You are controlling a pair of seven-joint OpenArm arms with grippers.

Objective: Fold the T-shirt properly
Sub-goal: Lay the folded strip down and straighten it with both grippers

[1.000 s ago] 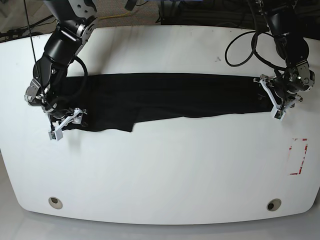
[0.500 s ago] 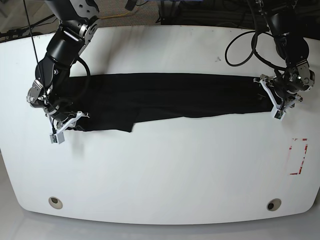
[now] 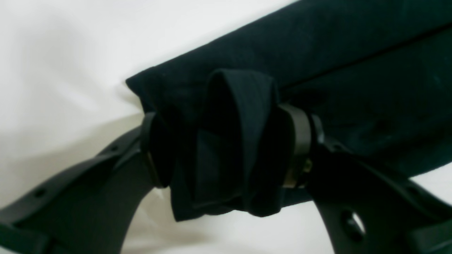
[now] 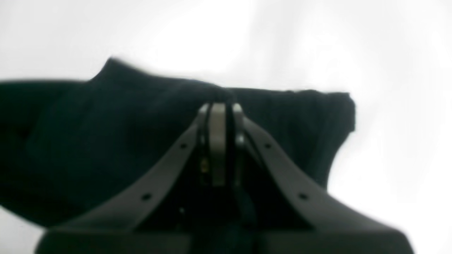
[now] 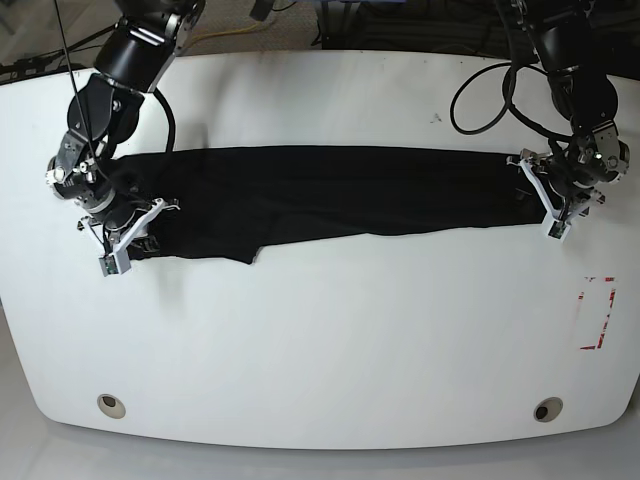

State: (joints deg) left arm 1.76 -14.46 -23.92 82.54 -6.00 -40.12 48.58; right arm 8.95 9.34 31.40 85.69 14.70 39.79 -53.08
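Right pincer (image 5: 128, 240) at base view's left end, jaws together, pinched on T-shirt (image 5: 330, 195) fabric at that end; wrist view shows cloth nipped between closed tips. T-shirt lies as long narrow black band across white surface (image 5: 320, 340), long axis running side to side between both arms. Left pincer (image 5: 556, 198) at opposite end, jaws part open with a raised fold of shirt loose between them. Each arm is at one end; next fold likely carries one end along that axis toward the other.
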